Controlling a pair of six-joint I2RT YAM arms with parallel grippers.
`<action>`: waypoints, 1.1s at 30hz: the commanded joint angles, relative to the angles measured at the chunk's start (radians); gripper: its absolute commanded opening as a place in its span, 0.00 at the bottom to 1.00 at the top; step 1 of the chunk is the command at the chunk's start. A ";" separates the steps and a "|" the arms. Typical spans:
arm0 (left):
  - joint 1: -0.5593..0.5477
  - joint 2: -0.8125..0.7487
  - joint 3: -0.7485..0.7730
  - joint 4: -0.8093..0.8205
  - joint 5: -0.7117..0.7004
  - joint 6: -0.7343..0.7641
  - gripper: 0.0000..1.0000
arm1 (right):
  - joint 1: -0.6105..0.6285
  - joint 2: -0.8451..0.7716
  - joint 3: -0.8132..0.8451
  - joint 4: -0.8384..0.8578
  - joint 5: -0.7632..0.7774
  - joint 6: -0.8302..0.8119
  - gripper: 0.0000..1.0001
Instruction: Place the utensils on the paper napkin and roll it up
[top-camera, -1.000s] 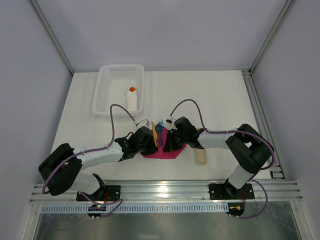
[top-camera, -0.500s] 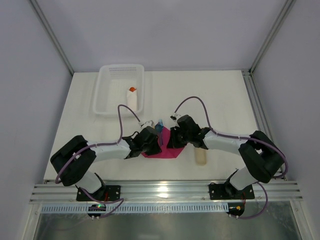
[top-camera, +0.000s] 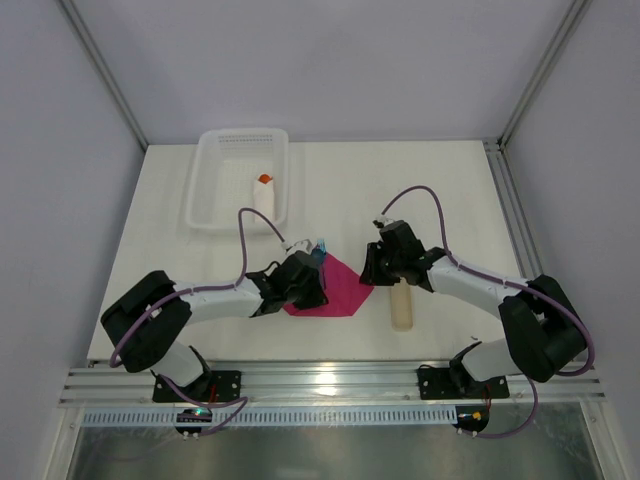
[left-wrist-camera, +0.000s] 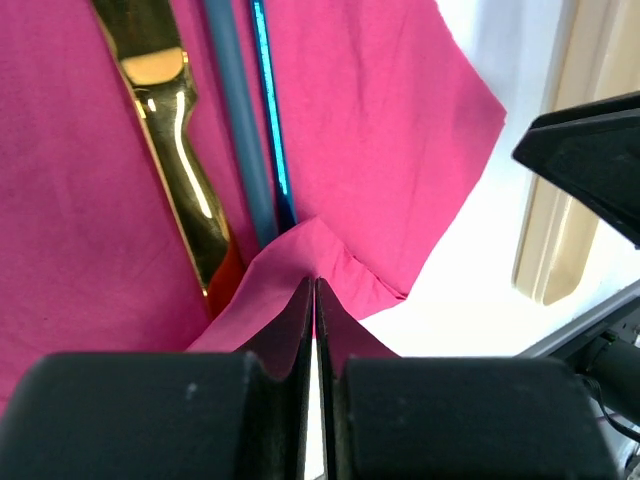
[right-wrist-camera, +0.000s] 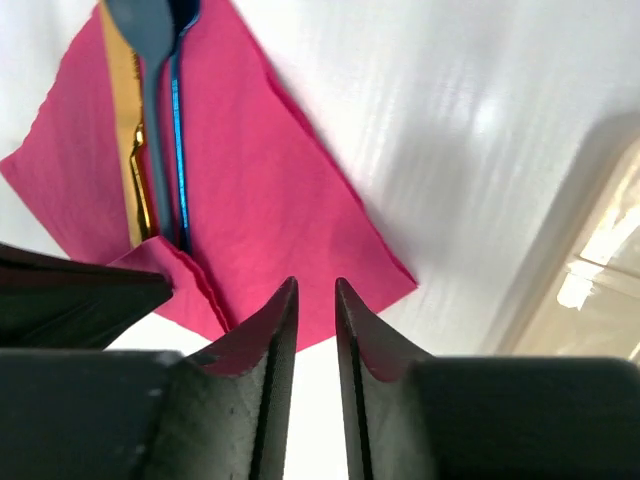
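My left gripper (left-wrist-camera: 315, 287) is pinched closed on a folded-up corner of the thin magenta-pink paper napkin (left-wrist-camera: 390, 140). The napkin lies flat on the white table (top-camera: 450, 200) between my two arms. The slim plastic utensils lie side by side on it: a yellow-orange knife (left-wrist-camera: 170, 140), a grey-blue round-bowled spoon (right-wrist-camera: 147, 28) and a blue fork (left-wrist-camera: 270, 110). Their handle ends reach the lifted corner (the fork shows only as a thin bright line from my left wrist). My right gripper (right-wrist-camera: 315, 288) hangs at the napkin's right edge, jaws a little apart with nothing between them. A long beige rounded-end strip (top-camera: 401, 305) lies just right of the napkin. Farther back, a white mesh basket (top-camera: 195, 205) holds a white roll with an orange tip (top-camera: 264, 200).
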 joint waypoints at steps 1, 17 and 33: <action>-0.008 -0.009 0.038 0.029 0.010 0.009 0.01 | -0.024 0.002 -0.005 0.003 0.001 -0.031 0.31; -0.008 0.089 0.063 0.042 0.025 0.003 0.01 | -0.067 0.107 0.024 0.023 -0.051 -0.095 0.52; -0.008 0.086 0.051 0.029 0.011 -0.007 0.00 | -0.067 0.117 -0.016 0.033 -0.160 -0.134 0.46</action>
